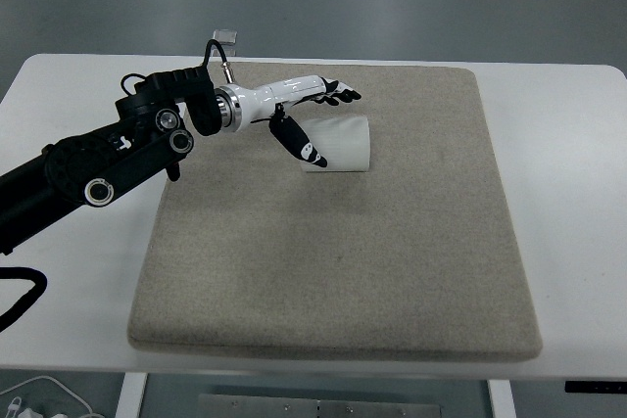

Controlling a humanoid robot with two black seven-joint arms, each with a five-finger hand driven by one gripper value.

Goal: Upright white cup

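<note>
The white cup lies on its side on the beige mat, in the far middle part of it. My left hand has reached it from the left. Its fingers are spread along the cup's far upper edge, and the thumb hangs down in front of the cup's left end. The hand is open around that end and does not grip the cup. The cup's left end is partly hidden behind the thumb. My right arm is out of view.
The mat covers most of the white table. A small grey object sits beyond the table's far edge. My black left arm lies across the table's left side.
</note>
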